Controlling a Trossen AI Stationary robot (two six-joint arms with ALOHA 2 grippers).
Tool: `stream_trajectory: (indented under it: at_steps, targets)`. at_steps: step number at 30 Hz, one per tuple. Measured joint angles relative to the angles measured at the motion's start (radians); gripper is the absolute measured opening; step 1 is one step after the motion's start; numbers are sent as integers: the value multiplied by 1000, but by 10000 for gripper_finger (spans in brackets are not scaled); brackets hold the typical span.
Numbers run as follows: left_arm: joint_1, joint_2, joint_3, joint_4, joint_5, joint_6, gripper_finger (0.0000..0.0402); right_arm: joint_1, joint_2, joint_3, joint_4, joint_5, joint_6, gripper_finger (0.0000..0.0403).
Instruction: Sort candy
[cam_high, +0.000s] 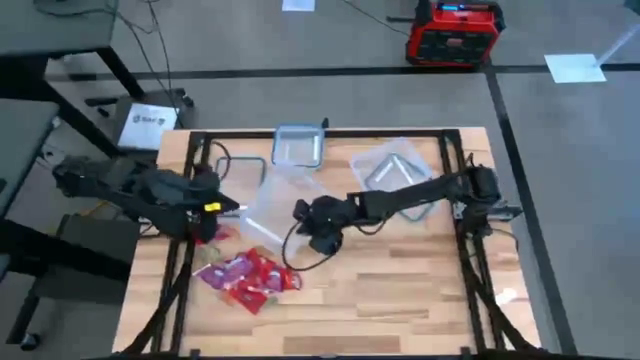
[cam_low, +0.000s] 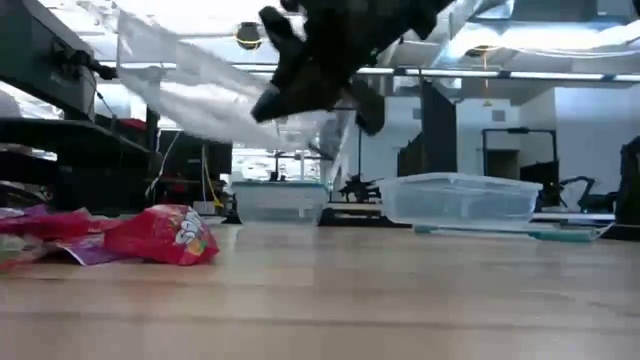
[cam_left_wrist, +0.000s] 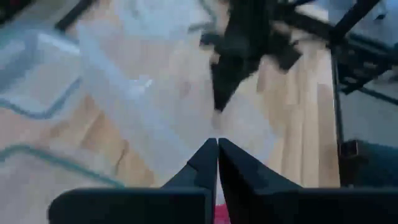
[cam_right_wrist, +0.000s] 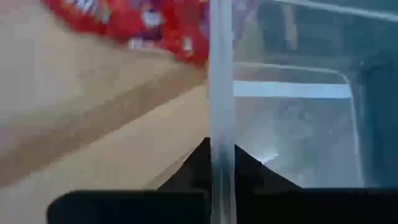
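At table centre, right pincer (cam_high: 300, 213) pinches a tilted tub (cam_high: 275, 205) wall — it may slip onto candy (cam_high: 245, 277) at 7 o'clock; left pincer (cam_high: 238, 206) closed.

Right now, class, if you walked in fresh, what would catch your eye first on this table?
A clear tub hangs tilted above the middle of the table, pinched by its rim in the right gripper, fingers shut on it. Just below it in the high view lies a bright heap of candy in red, pink and purple wrappers, near the table's front left. The left gripper, shut, sits at the tub's other side.
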Motion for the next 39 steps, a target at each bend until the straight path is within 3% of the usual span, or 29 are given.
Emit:
stream_trajectory:
  at_steps: [6,12,19,27,39]
  targets:
    - [0,-7,8,56,2,44,0,-61,199,247,-30,-17,-90,1]
    - [0,-6,8,77,-5,51,0,-132,379,528,-87,-101,-105,0]
    - [0,-6,8,77,-9,60,0,-181,560,765,-120,-174,-17,4]
    - [0,-5,8,75,-11,64,0,-185,635,819,-58,-113,-76,27]
    - [0,-4,8,60,-16,74,0,-181,632,820,-59,-109,100,78]
